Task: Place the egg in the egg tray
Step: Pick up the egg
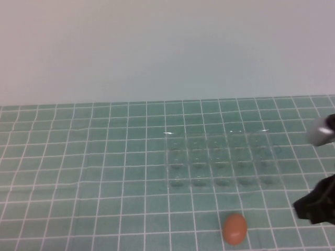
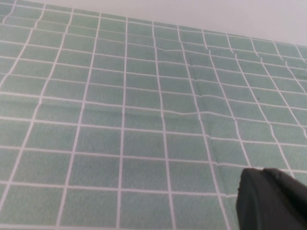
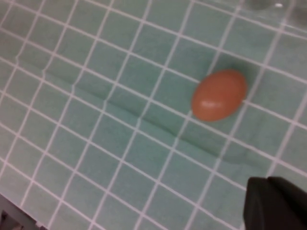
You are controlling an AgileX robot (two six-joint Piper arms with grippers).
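The orange-brown egg lies on the green grid mat near the front edge, a little in front of the clear egg tray, whose cups are all empty. My right gripper is at the right edge, to the right of the egg and apart from it. In the right wrist view its dark fingers are together and empty, with the egg lying beyond them. My left gripper shows only in the left wrist view. It is shut and empty over bare mat, and is out of the high view.
The green mat with white grid lines covers the table, with slight creases. A plain pale wall stands behind it. A grey part of the right arm shows at the right edge.
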